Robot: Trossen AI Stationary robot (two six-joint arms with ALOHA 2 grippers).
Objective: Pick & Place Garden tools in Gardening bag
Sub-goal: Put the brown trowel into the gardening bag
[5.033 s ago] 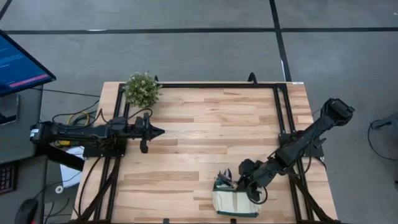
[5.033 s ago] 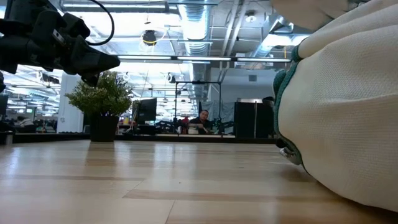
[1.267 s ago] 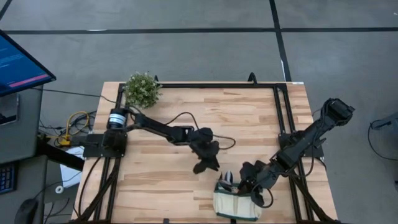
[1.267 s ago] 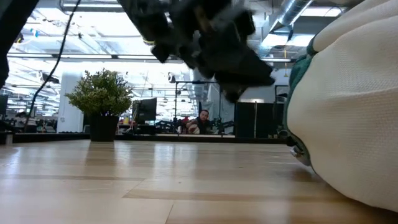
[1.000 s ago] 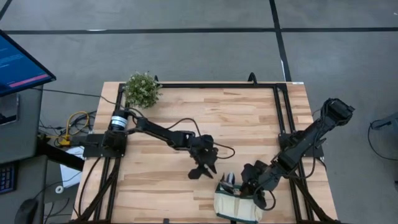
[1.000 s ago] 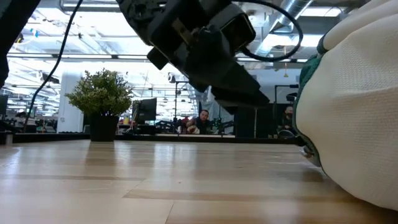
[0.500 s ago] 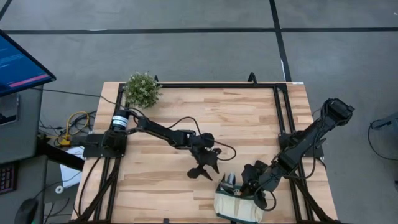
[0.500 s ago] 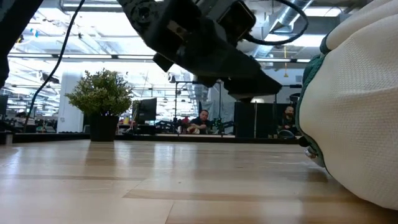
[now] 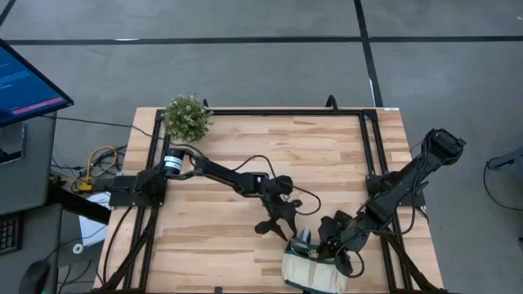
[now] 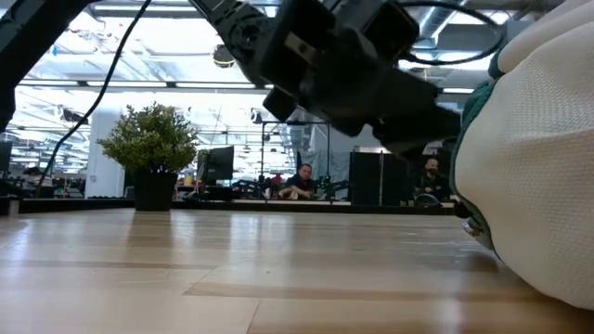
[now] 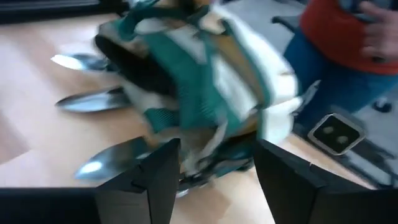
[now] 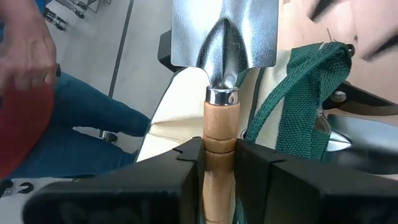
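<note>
The right hand (image 12: 219, 163) is clamped on a trowel's wooden handle (image 12: 219, 134), its long axis running straight out from the fingers, blade just above the gardening bag (image 9: 310, 269). The left hand (image 9: 282, 229), fingers apart and empty, hovers beside the bag's mouth; the right is nearer.

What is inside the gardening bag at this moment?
Silver tool heads stick out of the gardening bag; their handles and anything deeper are hidden. The right gripper holds a trowel at its rim.
</note>
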